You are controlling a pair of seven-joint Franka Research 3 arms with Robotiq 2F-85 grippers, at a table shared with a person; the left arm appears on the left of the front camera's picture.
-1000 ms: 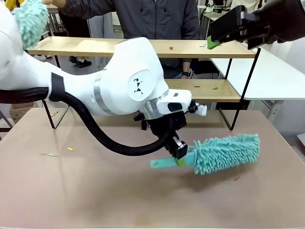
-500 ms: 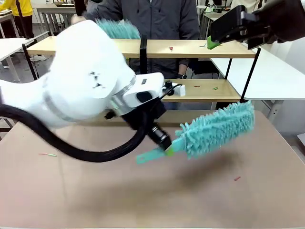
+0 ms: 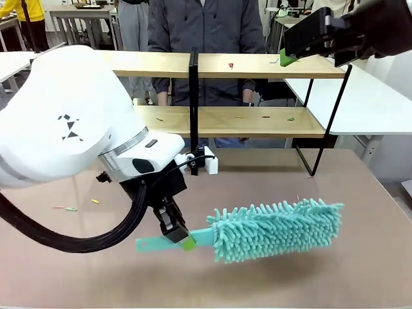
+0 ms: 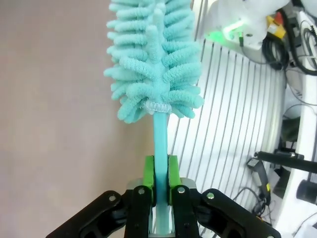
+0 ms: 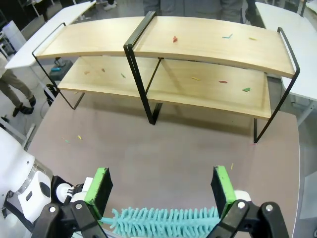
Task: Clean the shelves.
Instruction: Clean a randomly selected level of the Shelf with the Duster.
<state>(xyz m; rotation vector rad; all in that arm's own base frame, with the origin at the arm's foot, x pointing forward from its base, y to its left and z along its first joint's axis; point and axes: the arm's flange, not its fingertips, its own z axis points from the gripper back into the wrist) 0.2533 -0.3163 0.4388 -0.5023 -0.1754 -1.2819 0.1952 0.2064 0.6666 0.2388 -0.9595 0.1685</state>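
The shelves [image 3: 257, 65] stand across the far side of the brown table, two light-wood boards on a black frame with a centre post [image 3: 193, 96]. Small coloured scraps [image 5: 174, 38] lie on both boards. My left gripper [image 3: 177, 233] is shut on the flat handle of a teal fluffy duster [image 3: 277, 228], which hangs level above the table, well in front of the rack. In the left wrist view the green pads [image 4: 148, 173] clamp the handle of the duster [image 4: 153, 59]. My right gripper [image 5: 161, 191] is open and empty, high above the table; it also appears at the top right [image 3: 302, 38].
A person [image 3: 206, 26] stands behind the shelves. Bits of scrap [image 3: 67, 208] lie on the table at the left. A white table [image 3: 360, 96] stands to the right of the rack. My left arm's big white body [image 3: 71, 122] covers the rack's left end.
My left arm swung back left and lowered the duster from a raised tilt to level over the table. The person's duster on the top board is gone from view.
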